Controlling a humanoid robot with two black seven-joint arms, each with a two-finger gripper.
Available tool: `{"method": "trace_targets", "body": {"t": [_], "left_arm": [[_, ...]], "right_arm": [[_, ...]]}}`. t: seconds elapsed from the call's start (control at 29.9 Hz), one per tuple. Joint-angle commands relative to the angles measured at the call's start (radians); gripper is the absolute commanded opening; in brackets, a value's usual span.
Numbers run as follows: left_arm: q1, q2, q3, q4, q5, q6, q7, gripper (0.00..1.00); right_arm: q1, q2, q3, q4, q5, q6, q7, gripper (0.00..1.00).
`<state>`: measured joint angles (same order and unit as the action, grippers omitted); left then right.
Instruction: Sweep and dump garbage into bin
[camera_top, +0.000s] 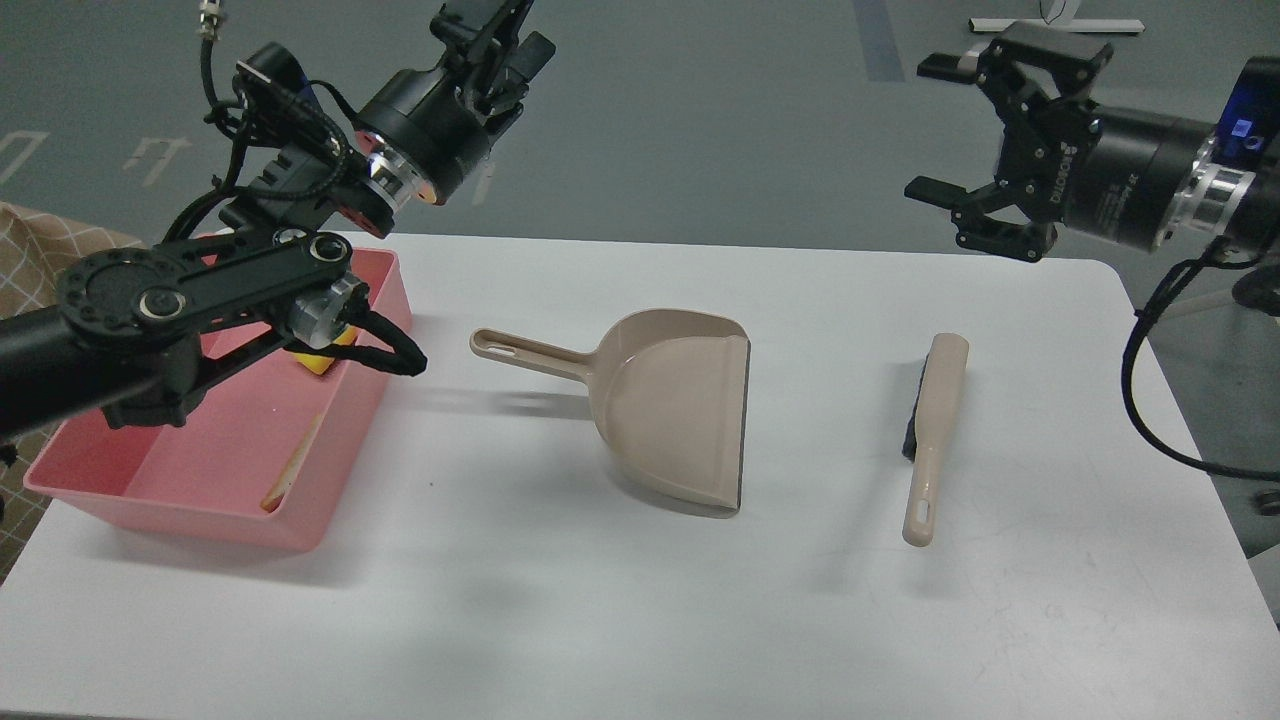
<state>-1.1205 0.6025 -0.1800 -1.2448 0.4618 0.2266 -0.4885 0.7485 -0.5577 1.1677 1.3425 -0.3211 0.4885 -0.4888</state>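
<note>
the yellow spongy chunk (318, 362) and the whitish bread-like slice (290, 468) lie inside the shallow pink plastic bin (200, 500) at the surface's left edge, so you seem finished. your right gripper (960, 135) is spread; the left gripper (495, 25) i cannot tell. next, you only retract.

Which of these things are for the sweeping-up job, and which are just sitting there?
For the job:
pink bin
yellow chunk, in the bin
bread slice, in the bin
dustpan
brush

Just there:
white table
patterned brown thing, beside the table
</note>
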Motion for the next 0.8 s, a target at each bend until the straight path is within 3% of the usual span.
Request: {"method": "trace_targets", "body": {"t": [0.0, 0.23, 0.37, 0.5, 0.6, 0.77], "left_arm": [[-0.022, -0.064, -0.018, 0.135, -0.002, -0.114, 0.000, 0.98], [-0.012, -0.159, -0.194, 0.353, 0.000, -0.359, 0.000, 0.98], [-0.010, -0.196, -0.246, 0.435, -0.003, -0.498, 0.000, 0.98], [0.010, -0.239, -0.317, 0.573, -0.011, -0.645, 0.000, 0.98], [0.027, -0.251, -0.337, 0.629, -0.028, -0.715, 0.000, 0.98], [0.067, -0.311, -0.352, 0.709, -0.103, -0.715, 0.000, 0.98]], "right_arm": [[-0.001, 0.145, 0.141, -0.106, 0.001, 0.000, 0.000, 1.00], [0.069, 0.407, 0.297, -0.371, -0.003, 0.000, 0.000, 1.00], [0.121, 0.452, 0.328, -0.486, -0.003, 0.000, 0.000, 1.00], [0.245, 0.479, 0.331, -0.727, 0.001, 0.000, 0.000, 1.00], [0.313, 0.484, 0.333, -0.868, 0.004, 0.000, 0.000, 1.00], [0.345, 0.539, 0.329, -0.954, 0.005, 0.000, 0.004, 1.00]]}}
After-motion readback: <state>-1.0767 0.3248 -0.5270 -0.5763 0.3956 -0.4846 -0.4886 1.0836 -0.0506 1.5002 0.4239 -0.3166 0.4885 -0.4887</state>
